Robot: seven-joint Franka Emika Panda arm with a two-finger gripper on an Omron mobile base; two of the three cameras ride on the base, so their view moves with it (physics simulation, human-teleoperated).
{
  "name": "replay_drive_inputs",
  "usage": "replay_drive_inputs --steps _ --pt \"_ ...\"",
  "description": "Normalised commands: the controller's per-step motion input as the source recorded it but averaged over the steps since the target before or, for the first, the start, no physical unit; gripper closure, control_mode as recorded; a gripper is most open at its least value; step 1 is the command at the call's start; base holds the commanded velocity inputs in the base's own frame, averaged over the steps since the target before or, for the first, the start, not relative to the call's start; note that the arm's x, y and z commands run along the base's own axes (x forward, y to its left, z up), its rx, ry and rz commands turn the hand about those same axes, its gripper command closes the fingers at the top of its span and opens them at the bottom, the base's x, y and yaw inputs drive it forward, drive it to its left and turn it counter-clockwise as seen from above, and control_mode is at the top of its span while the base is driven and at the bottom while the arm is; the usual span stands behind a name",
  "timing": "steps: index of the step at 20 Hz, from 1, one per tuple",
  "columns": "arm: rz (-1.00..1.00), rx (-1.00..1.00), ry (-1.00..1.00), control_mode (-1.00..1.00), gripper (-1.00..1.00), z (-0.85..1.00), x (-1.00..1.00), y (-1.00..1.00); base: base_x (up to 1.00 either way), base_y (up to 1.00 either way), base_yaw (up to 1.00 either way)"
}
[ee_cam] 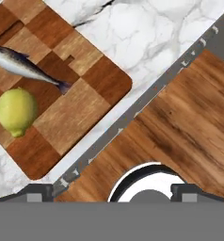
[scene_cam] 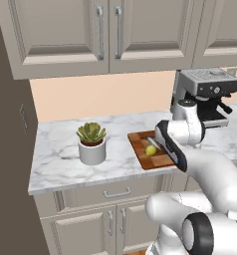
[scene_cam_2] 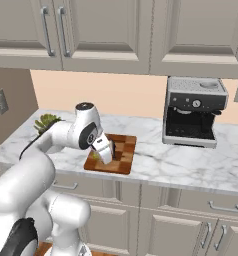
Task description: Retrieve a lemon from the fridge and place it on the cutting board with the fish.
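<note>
We see the white arm bent over the marble worktop (scene_cam: pixel 60 154), its gripper (scene_cam_2: pixel 105 152) released, empty, above the reddish-brown wooden cutting board (ee_cam: pixel 81 101). The small yellow-green lemon (ee_cam: pixel 17 111) lies there just beside the thin silver fish (ee_cam: pixel 24 66).

On the marble counter (scene_cam: pixel 60 159), a potted plant (scene_cam: pixel 92 143) left, a coffee machine (scene_cam_2: pixel 195 111) right, under grey cabinets (scene_cam: pixel 110 30).

I see a white marbled surface (scene_cam: pixel 65 149) running under beige panelled wall cupboards (scene_cam: pixel 105 35) with grey bar handles, backed by a peach wall (scene_cam: pixel 90 97). A potted succulent (scene_cam: pixel 92 144) stands on it to the left and a steel espresso machine (scene_cam_2: pixel 193 117) to the right. Below, I see matching base cabinets (scene_cam_2: pixel 191 225) and a wood-plank floor (ee_cam: pixel 189 117).
</note>
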Motion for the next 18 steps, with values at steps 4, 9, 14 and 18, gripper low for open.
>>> replay_drive_inputs --steps 4,9,14,18 --pt "0.30 0.00 0.00 -1.00 -1.00 0.41 -0.70 0.19 0.00 0.00 0.00" --pt "0.24 0.00 0.00 -1.00 -1.00 0.30 -0.44 0.14 0.00 0.00 0.00" --pt "0.19 -0.07 0.01 -1.00 -1.00 0.39 -0.22 0.34 0.00 0.00 0.00" --pt "0.16 -0.07 0.01 -1.00 -1.00 0.24 -0.18 0.38 0.00 0.00 0.00"
